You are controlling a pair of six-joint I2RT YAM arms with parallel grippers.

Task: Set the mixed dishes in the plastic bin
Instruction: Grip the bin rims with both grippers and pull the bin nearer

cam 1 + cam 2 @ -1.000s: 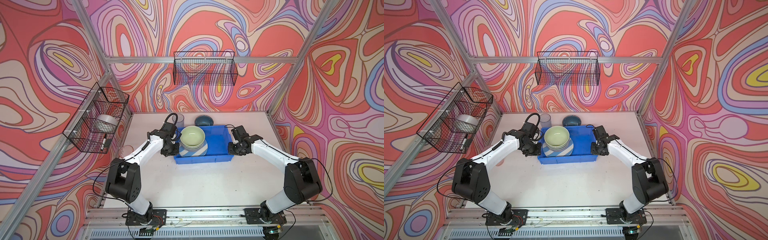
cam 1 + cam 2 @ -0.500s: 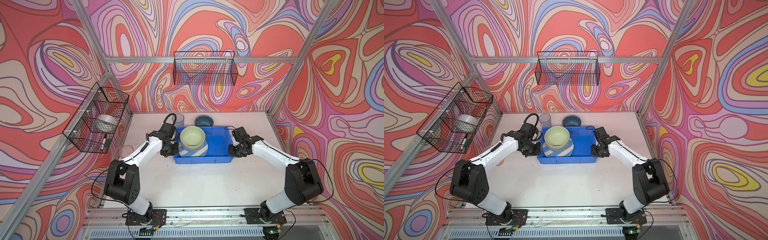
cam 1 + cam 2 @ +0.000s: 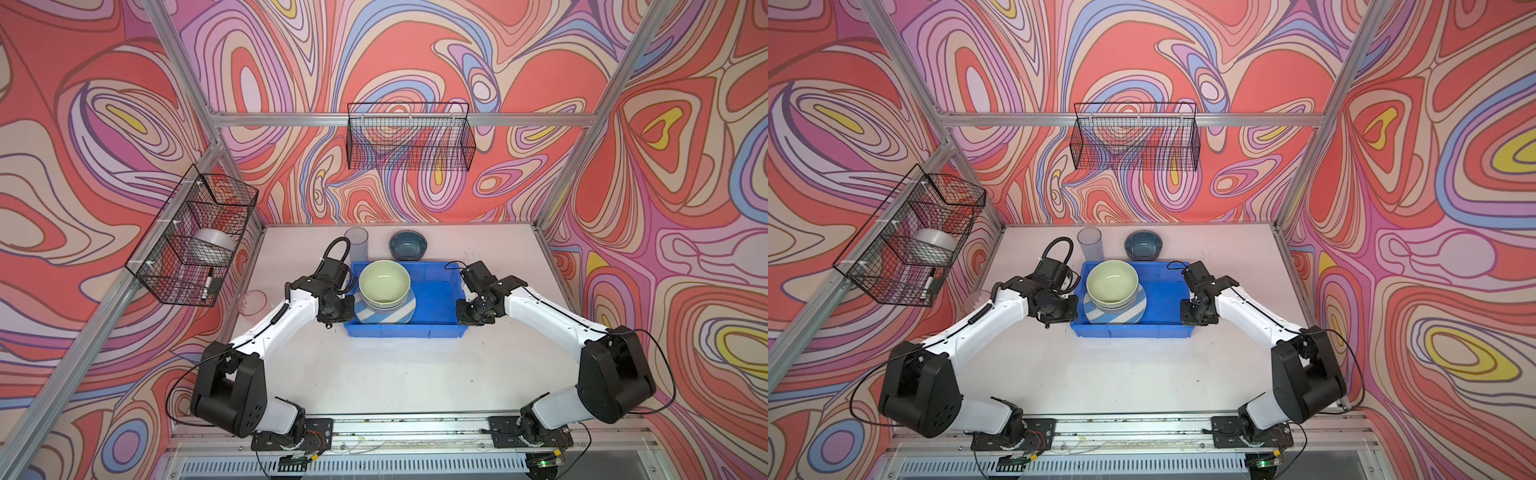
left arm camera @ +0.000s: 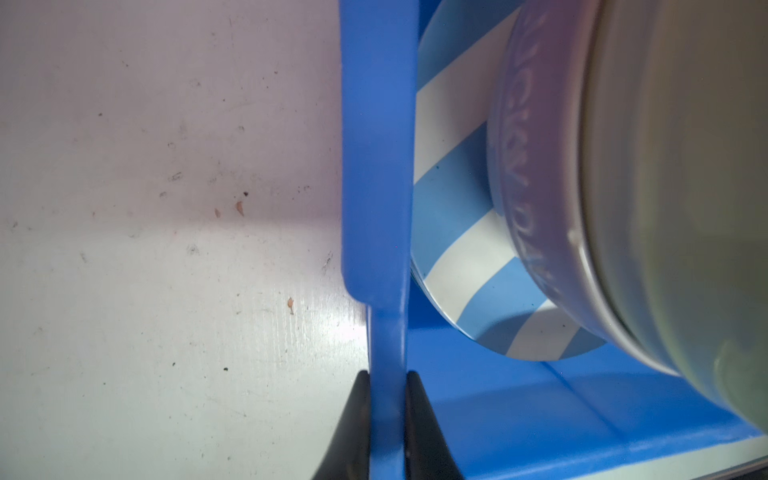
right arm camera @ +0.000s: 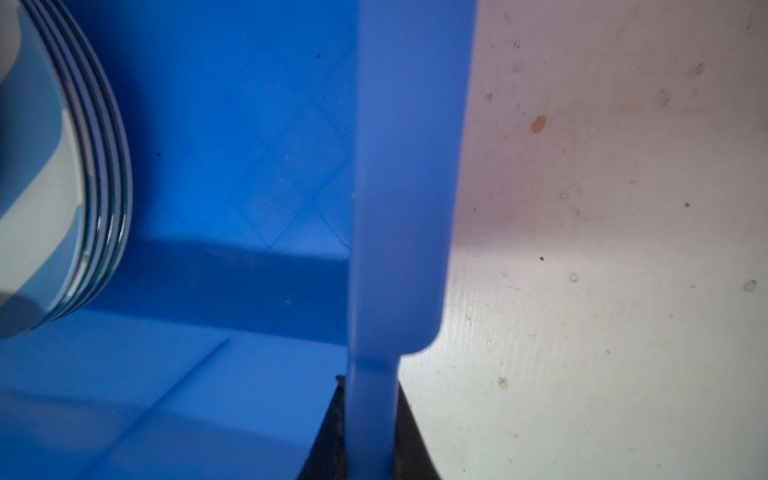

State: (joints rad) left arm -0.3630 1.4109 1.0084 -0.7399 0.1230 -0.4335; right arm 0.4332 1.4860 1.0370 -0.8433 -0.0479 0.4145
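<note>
1. The blue plastic bin (image 3: 415,332) (image 3: 1133,332) sits mid-table between the two arms.
2. The left gripper (image 4: 386,419) (image 3: 338,309) is clamped on the bin's left side wall (image 4: 378,166), one finger outside it and one inside.
3. The right gripper (image 5: 370,424) (image 3: 467,318) is pinched the same way on the right side wall (image 5: 411,166).
4. Inside, toward the bin's left end, a pale green bowl (image 3: 384,282) (image 3: 1112,282) nests in a lavender bowl (image 4: 536,166).
5. Both bowls stand on a blue-white striped plate (image 3: 399,316) (image 4: 453,199), with more plate rims (image 5: 104,187) stacked under it.
6. The right half of the bin floor is bare.
7. Just behind the bin on the white table (image 3: 395,382) stand a clear tumbler (image 3: 356,245) (image 3: 1090,247) and a dark blue bowl (image 3: 408,245) (image 3: 1143,245).
8. A pink tumbler (image 3: 252,301) stands by the table's left edge, well apart from the bin.
9. A white bowl (image 3: 214,249) lies in the wire basket (image 3: 195,282) on the left wall.
</note>
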